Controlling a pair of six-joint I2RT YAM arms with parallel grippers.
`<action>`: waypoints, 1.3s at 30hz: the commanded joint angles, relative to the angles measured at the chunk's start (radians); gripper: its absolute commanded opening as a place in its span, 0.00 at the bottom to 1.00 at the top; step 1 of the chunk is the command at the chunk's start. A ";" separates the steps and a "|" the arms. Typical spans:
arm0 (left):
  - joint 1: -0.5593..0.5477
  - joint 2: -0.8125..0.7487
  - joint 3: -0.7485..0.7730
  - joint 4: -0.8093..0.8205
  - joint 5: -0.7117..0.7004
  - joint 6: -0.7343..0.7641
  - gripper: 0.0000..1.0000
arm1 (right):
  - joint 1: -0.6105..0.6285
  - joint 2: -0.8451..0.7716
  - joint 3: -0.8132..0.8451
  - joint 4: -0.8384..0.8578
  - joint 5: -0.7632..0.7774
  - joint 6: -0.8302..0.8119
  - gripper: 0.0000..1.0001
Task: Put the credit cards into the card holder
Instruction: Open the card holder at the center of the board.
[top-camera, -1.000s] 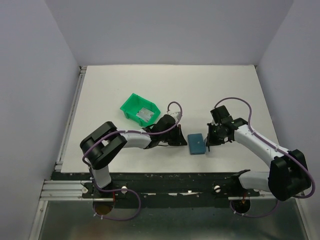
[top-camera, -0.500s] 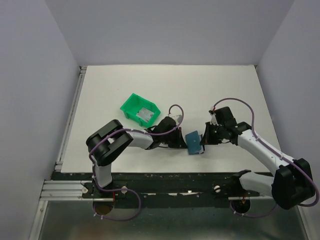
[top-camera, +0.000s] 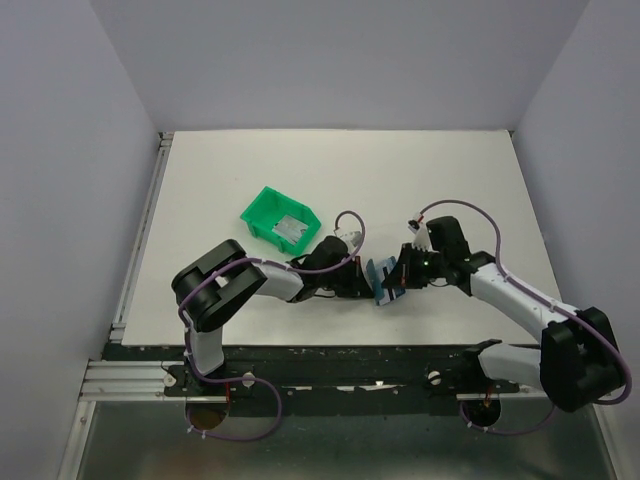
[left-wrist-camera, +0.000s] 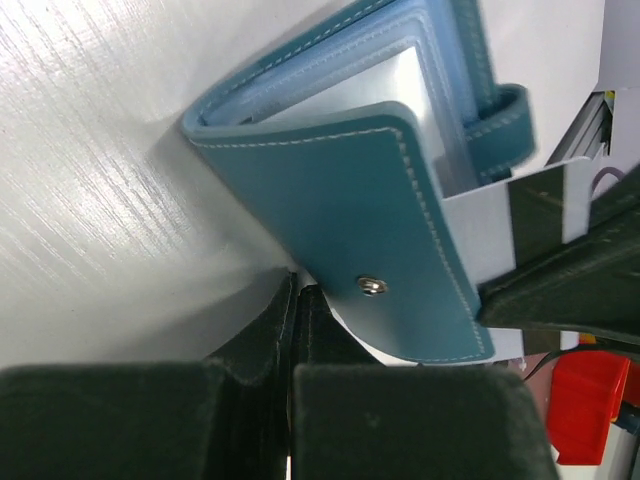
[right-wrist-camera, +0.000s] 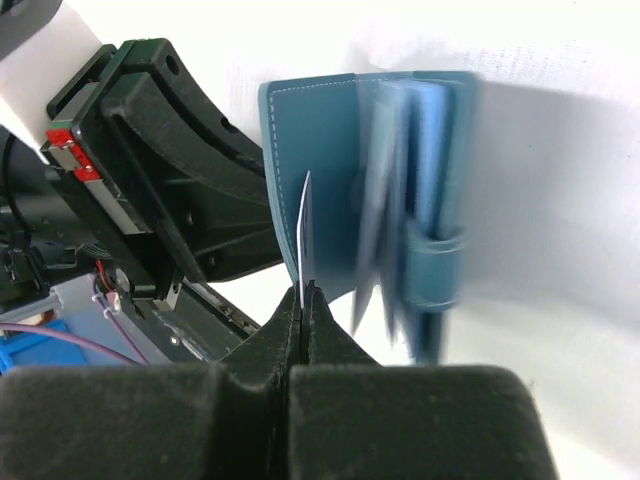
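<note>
bin (top-camera: 262, 207): green plastic, open-topped, set askew left of centre on the bench
bench (top-camera: 400, 170): white, matte
walls (top-camera: 330, 60): pale grey-lilac, on three sides
rail (top-camera: 140, 240): metal, along the bench's left edge
bar (top-camera: 350, 360): black, along the near edge
sheet (top-camera: 350, 450): grey metal below, perhaps a lower shelf

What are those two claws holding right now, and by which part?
The right gripper pinches a credit card by its near edge. The left gripper seems to pinch the card holder by the edge of its cover.
</note>
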 joint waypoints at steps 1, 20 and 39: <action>-0.003 0.009 -0.041 0.045 0.039 -0.004 0.00 | 0.003 0.060 -0.038 0.126 -0.057 0.032 0.01; 0.017 -0.129 -0.190 0.010 0.002 -0.004 0.00 | 0.013 0.182 -0.093 0.268 -0.043 0.064 0.00; 0.014 -0.464 0.141 -0.446 -0.262 0.157 0.00 | 0.013 0.119 -0.078 0.162 0.116 0.084 0.01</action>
